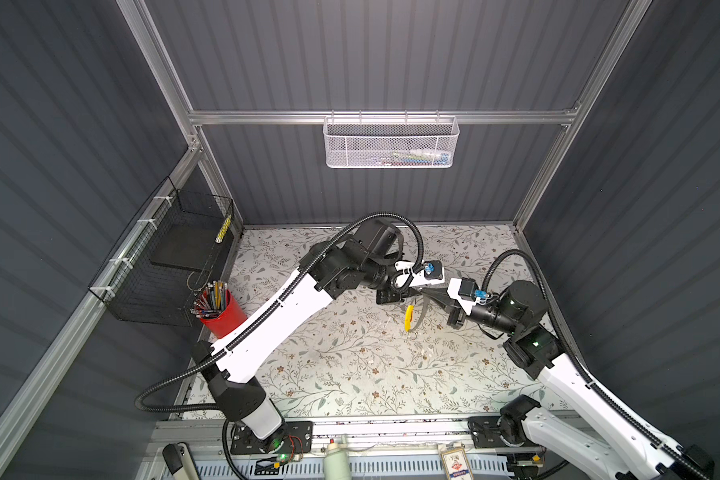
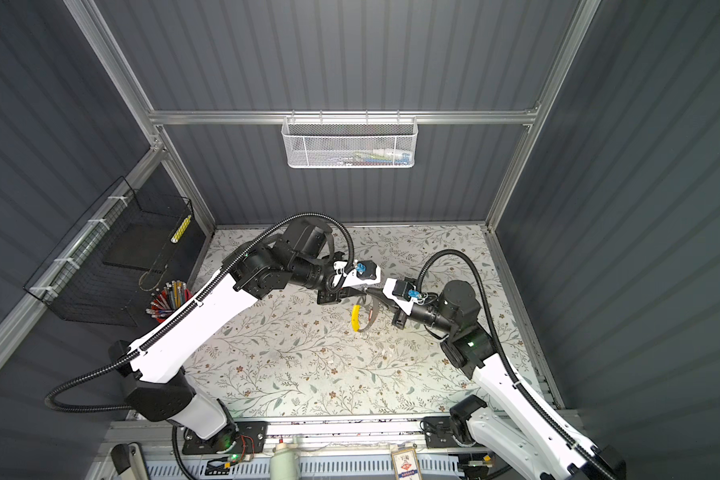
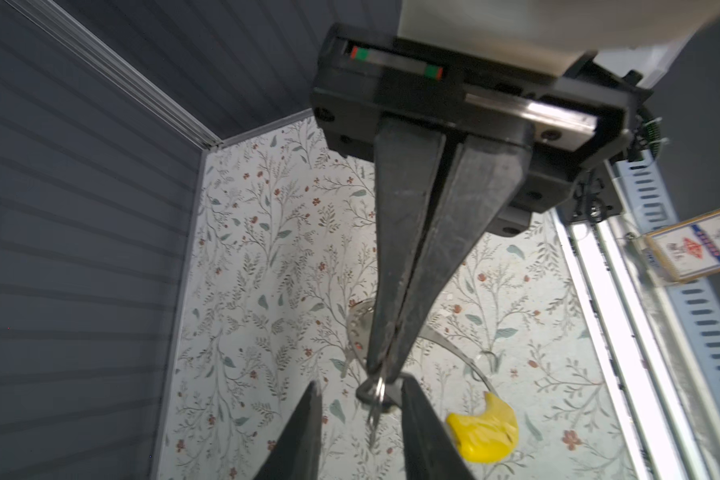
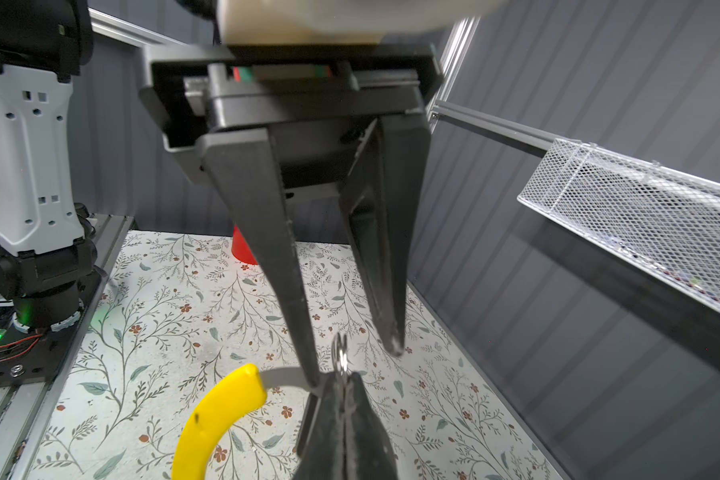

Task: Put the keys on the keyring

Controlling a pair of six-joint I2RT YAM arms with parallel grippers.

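At the near edge of the flowered table (image 1: 350, 374) both arms are mounted. The left arm (image 1: 283, 316) is stretched forward and inward in a long slant, and its wrist is bent so that the left gripper (image 4: 354, 363) is turned sideways. The right arm (image 1: 578, 386) is raised from its base and folded at the elbow, with the right gripper (image 3: 382, 368) pointed back at the left one, so that the two are set tip to tip above the table. The left fingers (image 4: 267, 249) are spread, and nothing is pinched between them. The right fingers (image 3: 408, 249) are pressed together, and the keyring (image 4: 221, 411) is pinched at their tips; its grey band is run past one left finger and its yellow part is hung below the fingertips. A small ring (image 4: 341, 353) is seen standing out of the right fingertips, in the gap between the left fingers; whether a key is hung from it cannot be told. Well beyond the fingers, a white mesh basket (image 1: 391, 143) is hung on the back wall.
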